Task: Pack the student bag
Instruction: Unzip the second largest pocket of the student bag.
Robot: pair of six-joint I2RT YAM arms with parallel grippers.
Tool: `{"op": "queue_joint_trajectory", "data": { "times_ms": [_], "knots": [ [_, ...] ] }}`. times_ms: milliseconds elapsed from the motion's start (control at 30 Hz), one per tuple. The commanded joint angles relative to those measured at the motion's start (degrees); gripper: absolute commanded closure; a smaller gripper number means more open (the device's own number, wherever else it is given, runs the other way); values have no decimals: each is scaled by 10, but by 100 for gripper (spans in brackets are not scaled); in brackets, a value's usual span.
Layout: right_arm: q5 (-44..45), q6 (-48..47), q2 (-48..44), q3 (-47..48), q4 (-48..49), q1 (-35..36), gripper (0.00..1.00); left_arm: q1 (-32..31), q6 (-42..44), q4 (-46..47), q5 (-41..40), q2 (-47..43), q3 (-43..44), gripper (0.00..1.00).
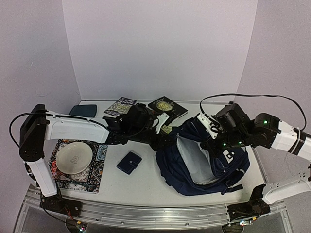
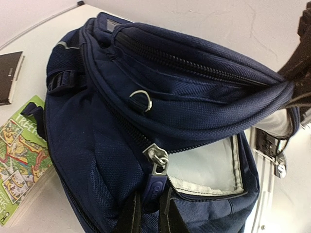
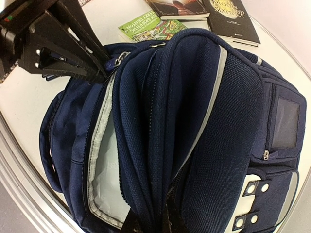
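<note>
**Student bag [image 1: 175,172] held open on white tabletop [image 1: 146,182]**

Nearest us, a metal rail [image 1: 146,213] edges the surface. Then come a plate [image 1: 73,158] on a patterned mat [image 1: 95,177], a navy wallet [image 1: 129,162], and the bag at right centre. Our right hand [image 3: 148,221] clamps its rim; our left hand [image 2: 148,216] pinches its zipper pull [image 2: 154,177]. Beyond lie books [image 1: 167,108], then pale lilac walls [image 1: 160,48].

Top view high, looking down; wrist views close, opposite sides, sharing student bag [image 2: 194,92].
</note>
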Motion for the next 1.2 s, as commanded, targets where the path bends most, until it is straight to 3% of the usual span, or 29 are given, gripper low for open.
{"op": "queue_joint_trajectory", "data": {
  "times_ms": [0,200,367,533,733,833,933,1067,1167],
  "knots": [
    [-21,-32,-22,34,-24,8,100,50,9,-75,-25,-25,5,99],
    [-33,-38,46,51,12,8,100,-8,13,-78,-41,-48,11,99],
    [-39,-49,93,66,19,8,100,-11,-10,-94,-77,-66,16,99],
    [-30,-56,95,54,13,9,100,16,-31,-132,-131,-82,23,100],
    [-19,-62,87,38,-1,8,100,32,-42,-125,-15,-100,25,95],
    [-42,-64,94,39,-1,8,100,42,-60,-126,-44,-89,25,99],
    [-58,-64,104,44,0,8,100,71,-102,-127,-3,-82,24,100],
    [-104,-90,113,44,-1,8,100,97,-131,-128,-45,-79,20,100],
    [-150,-106,106,35,-1,8,100,109,-106,-129,-64,-61,31,100]
  ]
}}
